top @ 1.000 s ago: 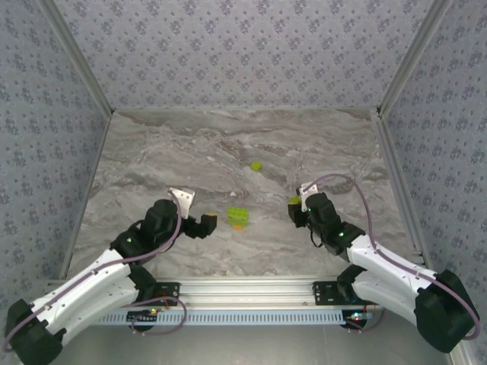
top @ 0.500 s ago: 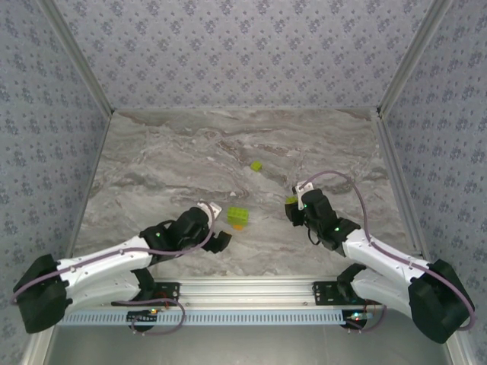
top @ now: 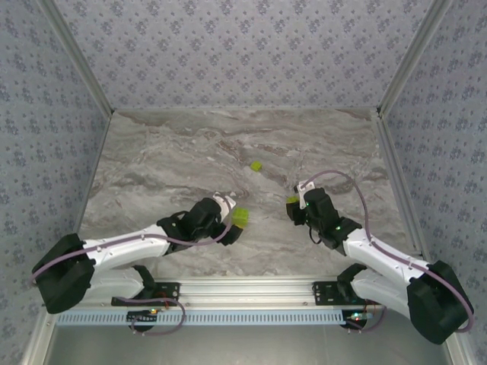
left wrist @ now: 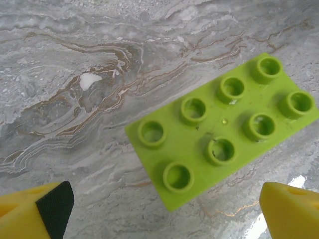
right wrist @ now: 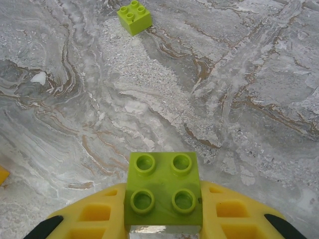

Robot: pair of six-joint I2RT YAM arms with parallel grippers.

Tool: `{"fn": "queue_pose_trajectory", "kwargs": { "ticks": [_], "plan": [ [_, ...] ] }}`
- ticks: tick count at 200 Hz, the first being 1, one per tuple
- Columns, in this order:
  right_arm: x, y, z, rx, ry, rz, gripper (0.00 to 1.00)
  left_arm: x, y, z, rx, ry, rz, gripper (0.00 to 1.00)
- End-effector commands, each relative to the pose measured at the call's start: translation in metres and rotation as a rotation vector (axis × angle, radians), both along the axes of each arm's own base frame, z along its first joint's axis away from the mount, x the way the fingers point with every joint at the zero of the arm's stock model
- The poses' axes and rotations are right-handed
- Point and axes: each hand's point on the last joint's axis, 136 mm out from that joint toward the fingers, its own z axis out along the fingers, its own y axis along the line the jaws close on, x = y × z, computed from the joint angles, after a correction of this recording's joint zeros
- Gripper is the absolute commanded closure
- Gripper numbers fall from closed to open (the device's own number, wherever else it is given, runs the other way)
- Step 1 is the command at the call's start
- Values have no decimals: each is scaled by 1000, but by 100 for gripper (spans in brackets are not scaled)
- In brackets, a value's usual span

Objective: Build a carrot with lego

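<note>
At lower centre, found left claw (top: 233,223) wide over eight-stud lime brick (left wrist: 219,132); right claw (top: 294,208) gripping four-stud brick (right wrist: 163,189), open bench (top: 152,152) beyond.

A grey, marble-veined tabletop (top: 190,160) with brown and white streaks lay across the floor of the booth. Blue-grey wallpapered walls with a small floral print (top: 243,53) stood on three sides, joined by slanting pale metal corner posts (top: 76,57). Along the near edge ran a silver aluminium rail (top: 243,287), with a white slotted cable strip (top: 251,315) just beside it.
</note>
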Motion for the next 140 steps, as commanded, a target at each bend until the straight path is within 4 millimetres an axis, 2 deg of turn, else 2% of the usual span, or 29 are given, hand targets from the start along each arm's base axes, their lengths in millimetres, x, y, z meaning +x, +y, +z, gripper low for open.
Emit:
{"fn": "queue_pose_trajectory", "kwargs": {
  "ticks": [1,47,140],
  "plan": [
    [3,4,7,-2,-7,31,75,8,-20,20,-58,-34,-60,2],
    [4,8,9,10,7,56,75,16,-28,11,-29,-25,-97,2],
    [7,15,4,17,34,75,75,21,-36,8,-37,-6,-141,3]
  ]
}}
